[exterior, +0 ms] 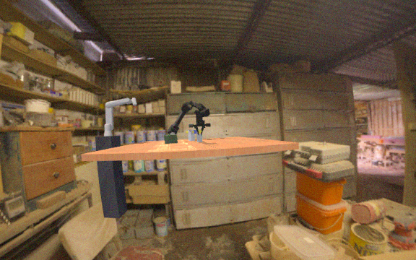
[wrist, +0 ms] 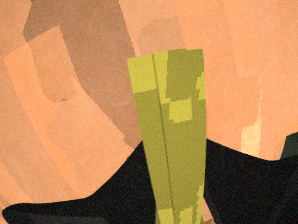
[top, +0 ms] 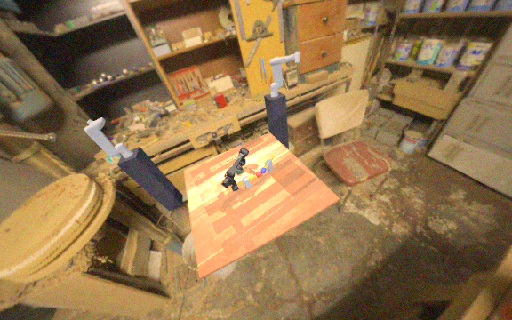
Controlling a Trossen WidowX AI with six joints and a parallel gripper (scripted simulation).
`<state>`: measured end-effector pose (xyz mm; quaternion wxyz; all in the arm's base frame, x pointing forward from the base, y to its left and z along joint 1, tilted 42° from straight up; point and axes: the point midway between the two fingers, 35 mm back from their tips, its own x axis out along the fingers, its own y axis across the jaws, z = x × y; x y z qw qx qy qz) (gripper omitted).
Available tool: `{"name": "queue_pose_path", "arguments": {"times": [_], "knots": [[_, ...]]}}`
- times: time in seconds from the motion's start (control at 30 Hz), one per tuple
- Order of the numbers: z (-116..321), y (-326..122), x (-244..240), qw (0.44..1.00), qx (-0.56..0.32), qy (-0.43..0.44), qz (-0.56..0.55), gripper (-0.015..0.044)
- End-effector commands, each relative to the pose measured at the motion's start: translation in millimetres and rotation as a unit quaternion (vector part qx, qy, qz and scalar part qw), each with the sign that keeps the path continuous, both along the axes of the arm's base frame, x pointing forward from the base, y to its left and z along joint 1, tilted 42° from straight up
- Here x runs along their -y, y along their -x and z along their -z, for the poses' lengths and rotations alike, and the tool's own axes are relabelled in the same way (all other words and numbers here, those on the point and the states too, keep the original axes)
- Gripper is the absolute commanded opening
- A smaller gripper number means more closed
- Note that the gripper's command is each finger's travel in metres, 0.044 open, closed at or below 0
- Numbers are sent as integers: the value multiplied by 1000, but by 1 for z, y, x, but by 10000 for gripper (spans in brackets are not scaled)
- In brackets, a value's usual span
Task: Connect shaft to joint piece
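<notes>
The second shaft (top: 252, 177) (wrist: 182, 135) is red and runs through its grey block (top: 246, 182) (exterior: 199, 138). My gripper (top: 235, 187) (exterior: 200, 131) (wrist: 165, 139) is shut with no shaft between its fingers, on the side of the block away from the joint. In the wrist view, two yellow fingers, pressed together, stick out past the black gripper body. The shaft's red end lies close beside the blue joint piece (top: 263, 170). The first shaft (top: 273, 157) is yellow and goes through the other grey block (top: 268, 165). Whether the red end is inside the joint's opening is too small to tell.
The blocks and the arm's dark green base (exterior: 170, 139) stand on the wooden table top (top: 256, 222) (exterior: 251, 146). Two pale arms on dark pillars (top: 149, 178) (top: 276, 117) stand beyond the table's edges. The arm reaches over the table beside the second shaft's block.
</notes>
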<state>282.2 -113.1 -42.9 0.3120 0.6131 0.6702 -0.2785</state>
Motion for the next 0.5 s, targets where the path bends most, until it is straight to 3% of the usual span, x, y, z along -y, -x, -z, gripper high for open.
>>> {"name": "queue_pose_path", "arguments": {"times": [0.0,0.47], "knots": [[-4,0,-6,1000,-1,-1,2,0],[-18,2,-22,1000,-1,-2,2,0]]}}
